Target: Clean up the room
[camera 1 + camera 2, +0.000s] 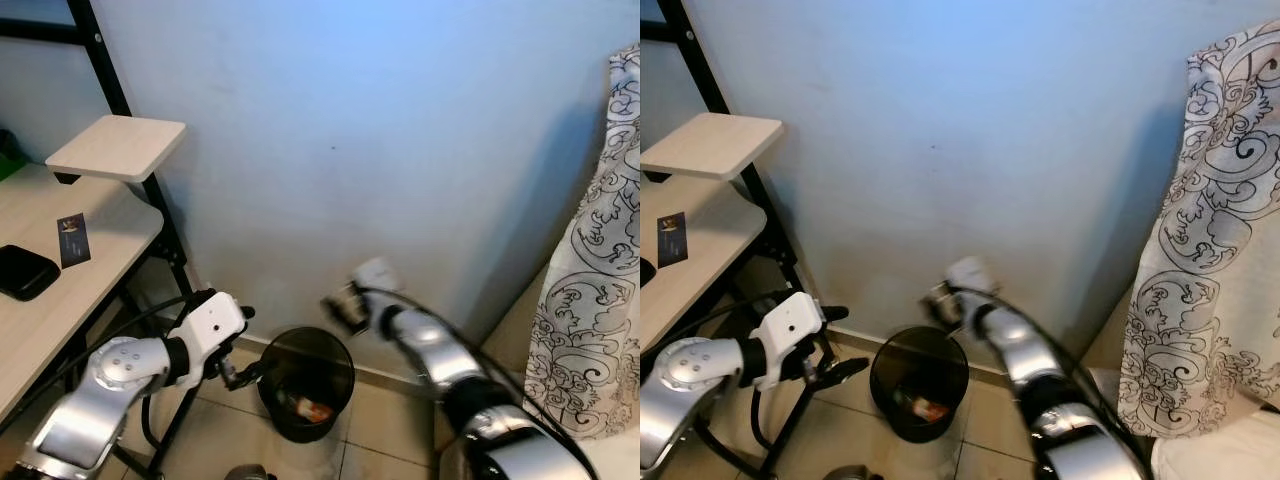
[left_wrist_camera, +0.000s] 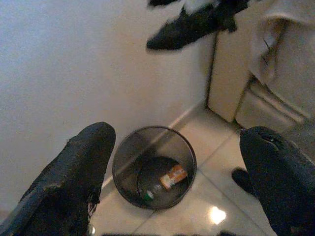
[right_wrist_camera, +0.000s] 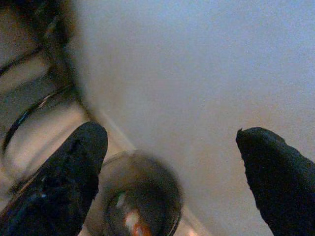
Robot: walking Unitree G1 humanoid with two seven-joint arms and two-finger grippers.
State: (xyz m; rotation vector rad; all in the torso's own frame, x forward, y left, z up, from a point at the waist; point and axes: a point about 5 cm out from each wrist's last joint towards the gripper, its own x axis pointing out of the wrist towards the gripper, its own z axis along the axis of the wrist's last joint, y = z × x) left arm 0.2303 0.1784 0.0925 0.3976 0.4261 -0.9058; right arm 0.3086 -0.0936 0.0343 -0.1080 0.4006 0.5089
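A black mesh waste bin (image 1: 308, 385) stands on the tiled floor against the pale blue wall, with an orange wrapper (image 2: 173, 176) and other litter at its bottom. My left gripper (image 1: 240, 375) hovers just left of the bin's rim, open, nothing between its fingers (image 2: 74, 177). My right gripper (image 1: 350, 300) is raised above the bin's far right side, blurred, open and empty; its fingers (image 3: 69, 182) frame the bin (image 3: 138, 201) below.
A light wood desk (image 1: 60, 290) with black metal legs stands at the left, carrying a black case (image 1: 22, 271) and a small dark card (image 1: 73, 240). A patterned white curtain (image 1: 595, 290) hangs at the right. A dark object (image 1: 245, 472) lies on the floor near me.
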